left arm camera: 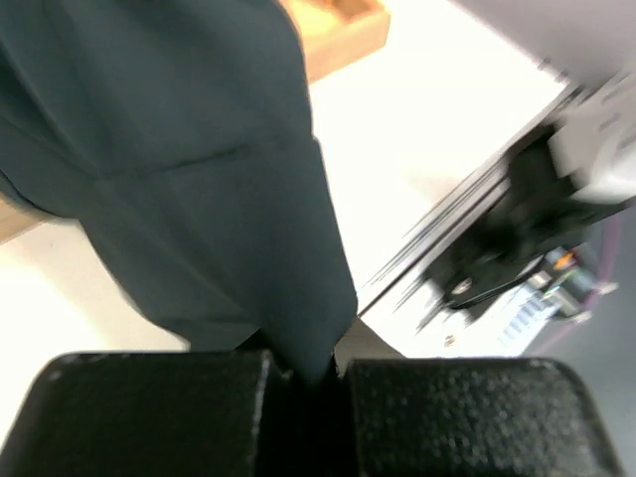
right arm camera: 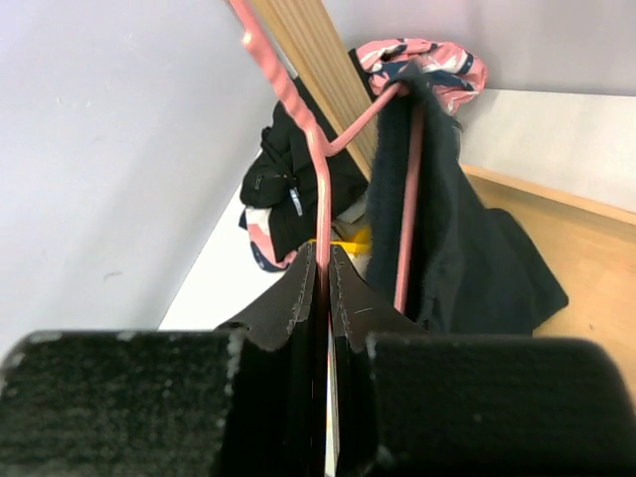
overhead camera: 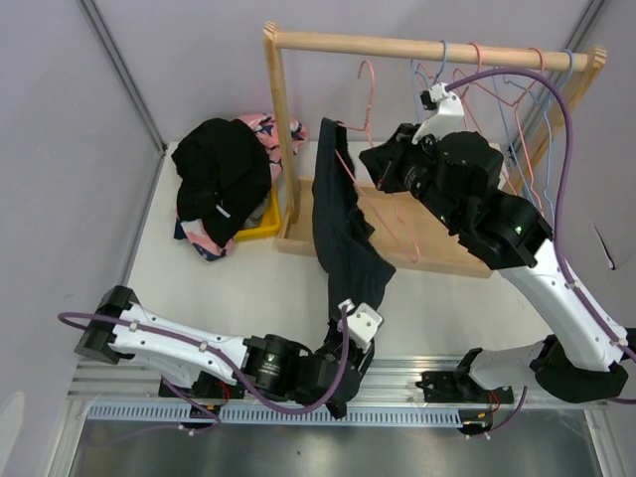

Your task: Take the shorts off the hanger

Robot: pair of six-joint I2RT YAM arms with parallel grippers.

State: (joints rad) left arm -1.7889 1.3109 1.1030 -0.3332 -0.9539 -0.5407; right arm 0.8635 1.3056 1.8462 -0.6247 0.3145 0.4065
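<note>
Jaws shut both sides: your left jaws pinch the dark shorts [overhead camera: 343, 231] to pull, right jaws steady the pink hanger [right arm camera: 321, 199]

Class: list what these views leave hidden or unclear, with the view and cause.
- Yellow bin: top view, mostly buried under the heap of shorts.
- Pink hanger: right wrist view, hook cut off by top edge.
- Hanging shorts: left wrist view, top cut off by frame edge.
</note>
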